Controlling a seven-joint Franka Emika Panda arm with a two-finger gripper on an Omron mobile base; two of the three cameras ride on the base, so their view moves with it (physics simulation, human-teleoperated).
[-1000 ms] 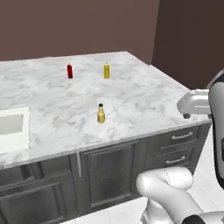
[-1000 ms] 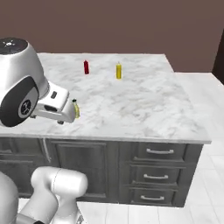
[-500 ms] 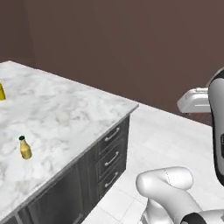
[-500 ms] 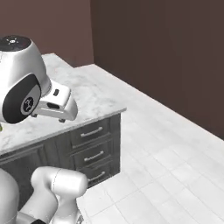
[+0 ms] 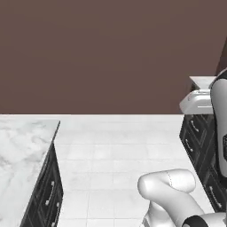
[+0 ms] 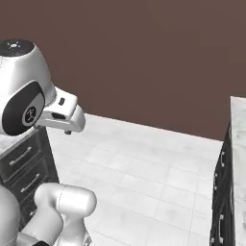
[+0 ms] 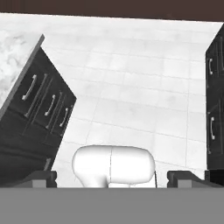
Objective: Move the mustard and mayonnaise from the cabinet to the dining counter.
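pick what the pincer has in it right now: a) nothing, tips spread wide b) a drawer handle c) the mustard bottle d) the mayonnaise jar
a: in the hand view the pincer has its two dark tips far apart with bare white floor tiles beyond them, nothing between.

Plain dark brown wall across the back. Below it, a floor of pale grey-white square tiles — wide and open through the middle. At the left, dark base drawers with curved steel handles, stacked under a marble edge. At the right, another bank of dark drawers — steel handles there too.
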